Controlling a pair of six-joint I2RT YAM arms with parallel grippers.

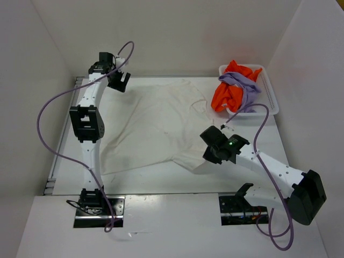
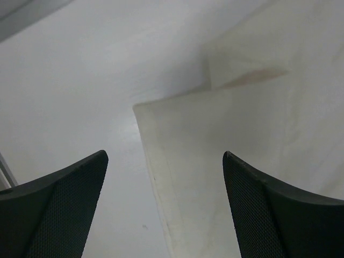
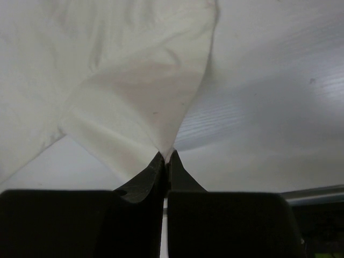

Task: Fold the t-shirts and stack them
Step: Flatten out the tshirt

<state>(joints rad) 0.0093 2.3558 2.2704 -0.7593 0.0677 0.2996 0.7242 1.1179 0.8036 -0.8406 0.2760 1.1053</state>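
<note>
The right claw (image 3: 165, 157) hides the pinched fold of the white shirt (image 3: 118, 70), which runs out of view above it. Far beyond, the orange shirt (image 1: 223, 99) and lavender shirt (image 1: 240, 81) partly bury each other.

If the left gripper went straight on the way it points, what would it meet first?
Probably the left gripper would land on the corner of the white shirt, flat on the table. The shirt's edge runs close to the centre line between the open fingers, so bare table beside it is possible.

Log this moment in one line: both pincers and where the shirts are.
left pincer: open above white t-shirt corner | right pincer: shut on white t-shirt edge | orange t-shirt, purple t-shirt: in basket
</note>
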